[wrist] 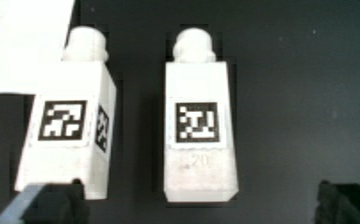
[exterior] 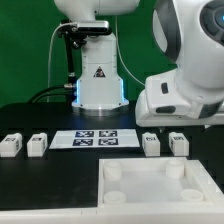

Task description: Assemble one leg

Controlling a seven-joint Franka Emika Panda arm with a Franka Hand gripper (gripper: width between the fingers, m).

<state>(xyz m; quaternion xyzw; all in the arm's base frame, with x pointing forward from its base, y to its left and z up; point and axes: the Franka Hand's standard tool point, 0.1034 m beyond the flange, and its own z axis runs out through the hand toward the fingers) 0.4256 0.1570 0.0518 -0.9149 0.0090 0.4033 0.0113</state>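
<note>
Listing from the exterior view's left, with the marker board as your landmark:

- Far-left leg and near-left leg: side by side, off the board's left end, apart from it. Neither is in play.
- Near-right leg: just beyond the board's right end.
- Far-right leg: next outward from the board, under the arm's hand. By the wrist view, this is probably the leg lying lengthwise between the fingers, tag up and peg end pointing away.
- Gripper: jaws spread wide, holding nothing. One fingertip shows beside the neighbouring leg, the other well clear on the far side.
- White panel: nearer the camera than the board, toward its right end. Its round sockets are vacant.

Step in hand, as you may judge it: lining up over a leg for pickup. Next you would lower the hand straight down. Watch that the near finger slips into the gap between the two legs, then close across the block's width.
</note>
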